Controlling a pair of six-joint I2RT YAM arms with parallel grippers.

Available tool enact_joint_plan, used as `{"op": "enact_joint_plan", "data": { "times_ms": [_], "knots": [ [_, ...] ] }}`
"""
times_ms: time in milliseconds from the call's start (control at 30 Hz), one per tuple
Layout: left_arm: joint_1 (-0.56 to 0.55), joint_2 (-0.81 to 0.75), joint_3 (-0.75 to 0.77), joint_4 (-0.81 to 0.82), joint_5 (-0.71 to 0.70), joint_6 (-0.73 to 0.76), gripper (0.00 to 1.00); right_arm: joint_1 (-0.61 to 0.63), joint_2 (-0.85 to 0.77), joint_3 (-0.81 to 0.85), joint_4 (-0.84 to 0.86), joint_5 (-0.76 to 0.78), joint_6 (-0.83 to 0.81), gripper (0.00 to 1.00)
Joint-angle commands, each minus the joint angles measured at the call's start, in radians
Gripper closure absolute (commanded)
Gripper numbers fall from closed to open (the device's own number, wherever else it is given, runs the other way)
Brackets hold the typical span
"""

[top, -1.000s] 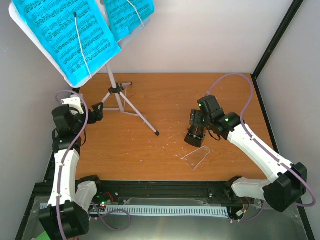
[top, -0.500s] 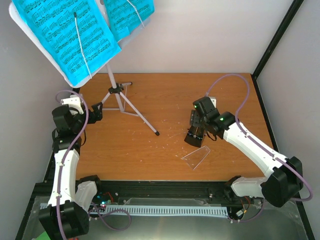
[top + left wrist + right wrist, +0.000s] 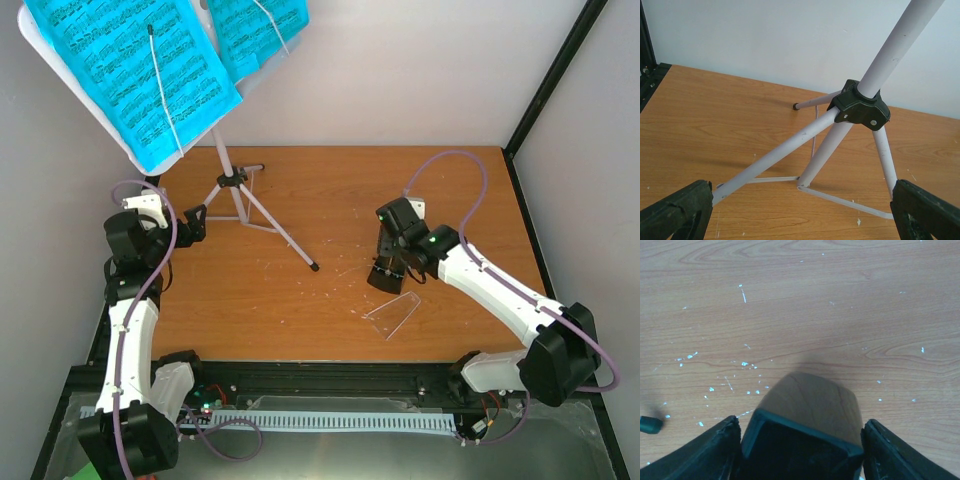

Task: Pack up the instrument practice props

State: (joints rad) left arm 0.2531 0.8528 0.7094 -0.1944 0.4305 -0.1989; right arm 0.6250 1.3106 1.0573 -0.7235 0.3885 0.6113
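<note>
Closing on the metronome [image 3: 385,276], your right end effector [image 3: 800,432] is still partly open over the counter [image 3: 250,300]; clear cover [image 3: 392,314] lies just beside. Left end effector [image 3: 800,197] released, facing music stand [image 3: 860,106] legs.

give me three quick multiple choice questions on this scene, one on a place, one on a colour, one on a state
1. Where is the clear cover?
A) inside a box
B) on the table, near the metronome
C) on the floor

2. What colour are the sheet-music pages?
A) cyan
B) yellow
C) white

3. How are the left fingers?
A) shut tight
B) holding the cover
C) open wide

Answers:
1 B, the top view shows it lying on the wood close to the metronome.
2 A, both pages are bright cyan.
3 C, the left wrist view shows them far apart at the frame's lower corners.
</note>
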Motion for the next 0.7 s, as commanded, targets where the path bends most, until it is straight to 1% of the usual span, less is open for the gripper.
{"op": "enact_joint_plan", "data": {
  "times_ms": [0,100,167,433,667],
  "knots": [
    [0.003,-0.007,-0.001,0.026,0.011,0.016,0.02,0.018,0.010,-0.010,0.027,0.016,0.012,0.38],
    [0.003,-0.006,-0.001,0.026,0.012,0.015,0.02,0.021,0.009,-0.006,0.032,-0.003,0.013,0.46],
    [0.003,-0.008,-0.001,0.026,0.013,0.015,0.02,0.025,0.006,-0.002,0.042,-0.029,0.014,0.48],
    [0.003,-0.007,-0.001,0.026,0.014,0.015,0.02,0.094,0.022,0.015,0.062,-0.060,0.037,0.51],
    [0.003,-0.027,-0.002,0.017,-0.021,0.010,0.02,0.215,0.094,0.086,0.034,-0.036,0.066,0.53]
  ]
}}
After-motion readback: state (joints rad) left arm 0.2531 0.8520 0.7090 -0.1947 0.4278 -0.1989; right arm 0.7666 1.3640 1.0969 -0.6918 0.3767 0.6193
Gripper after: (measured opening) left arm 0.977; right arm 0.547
